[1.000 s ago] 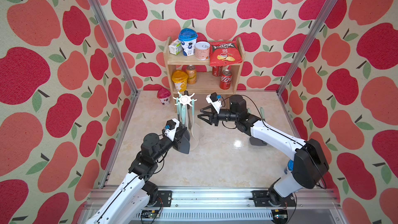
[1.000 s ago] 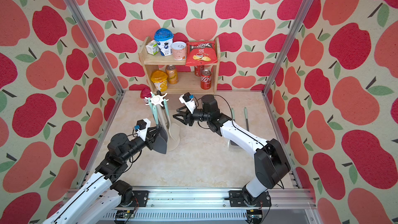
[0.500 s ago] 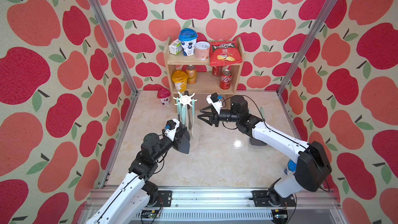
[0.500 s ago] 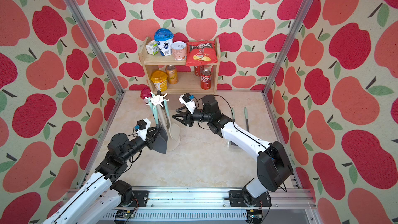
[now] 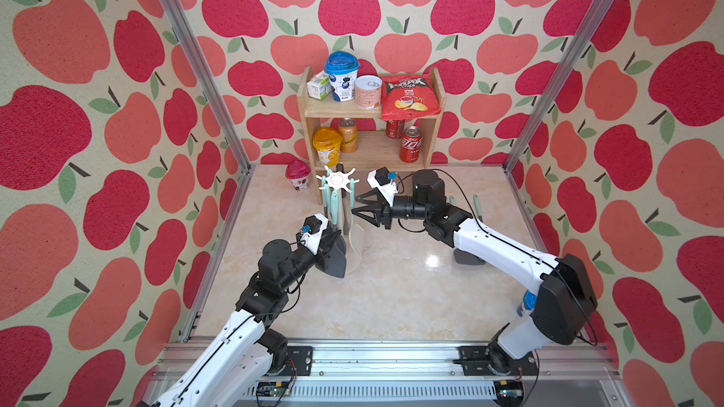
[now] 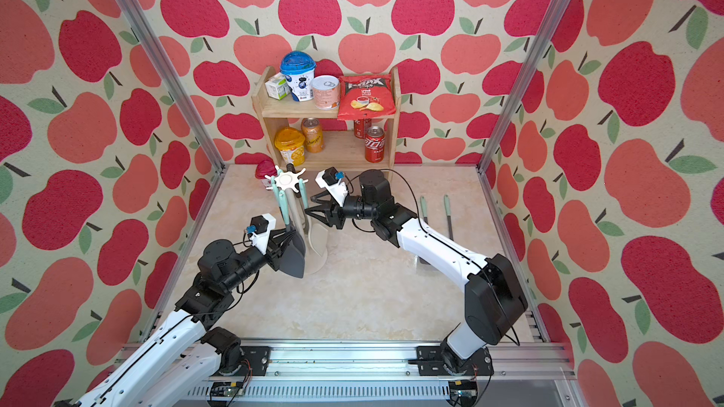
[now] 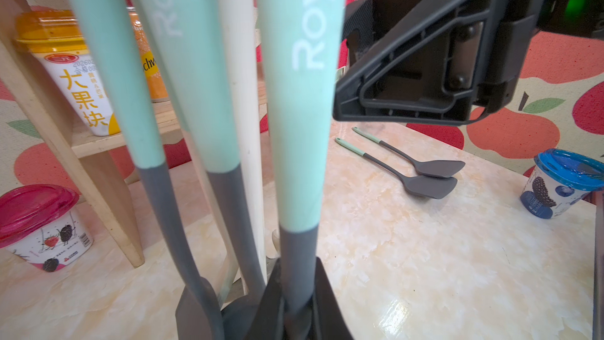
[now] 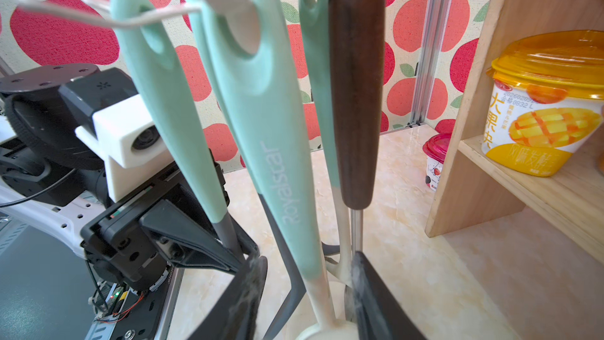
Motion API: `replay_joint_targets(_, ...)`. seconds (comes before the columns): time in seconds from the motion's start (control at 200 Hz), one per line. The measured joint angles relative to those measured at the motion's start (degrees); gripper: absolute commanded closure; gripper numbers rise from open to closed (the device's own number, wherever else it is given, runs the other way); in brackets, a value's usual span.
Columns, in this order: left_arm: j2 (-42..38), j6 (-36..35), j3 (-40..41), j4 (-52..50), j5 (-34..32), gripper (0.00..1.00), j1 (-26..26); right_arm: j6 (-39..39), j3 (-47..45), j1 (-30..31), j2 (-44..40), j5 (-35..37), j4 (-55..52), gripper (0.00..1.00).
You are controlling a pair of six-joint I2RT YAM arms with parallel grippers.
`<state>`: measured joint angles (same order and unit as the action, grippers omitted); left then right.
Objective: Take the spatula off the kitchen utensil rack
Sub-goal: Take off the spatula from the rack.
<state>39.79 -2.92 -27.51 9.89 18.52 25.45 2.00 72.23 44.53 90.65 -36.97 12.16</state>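
the left gripper (image 7: 295, 292) is clenched on the grey neck of a mint-handled spatula (image 7: 299, 125), which hangs upright from a prong of the white kitchen utensil rack (image 5: 337, 180). the right gripper (image 5: 353, 205) is released, jaws spread beside the hanging utensils.

Rack (image 5: 337, 180): white, round flat base, thin upright pole, star crown of hook prongs. It stands upright just left of frame centre in both top views, with several utensils hanging off it. Spatula (image 5: 337, 258): mint handle, dark grey neck, broad dark grey blade. It hangs by its handle eye on a prong, blade low beside the base. The left gripper (image 7: 299, 309) pinches the neck.
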Motion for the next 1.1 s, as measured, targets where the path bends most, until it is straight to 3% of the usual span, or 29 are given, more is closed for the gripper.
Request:
replay_joint_targets(0.16, 0.02, -0.02, 0.0, 0.04, 0.11, 1.0, 0.0, -0.68, 0.0, 1.01, 1.38, 0.02, -0.02, 0.54)
replay_joint_targets(0.785, 0.33, 0.0, 0.02, 0.44, 0.13, 1.0, 0.0, -3.56, 0.52, 2.34, 1.95, 2.01, -0.24, 0.8)
replay_joint_targets(1.015, 0.33, -0.02, 0.09, 0.57, 0.11, 1.0, 0.0, -5.6, 0.52, 2.97, 1.51, 3.69, -1.14, 1.0)
replay_joint_targets(1.1, 0.33, -0.02, 0.13, 0.61, 0.13, 1.0, 0.0, -6.1, 0.37, 3.1, 0.83, 4.98, -1.92, 1.0)
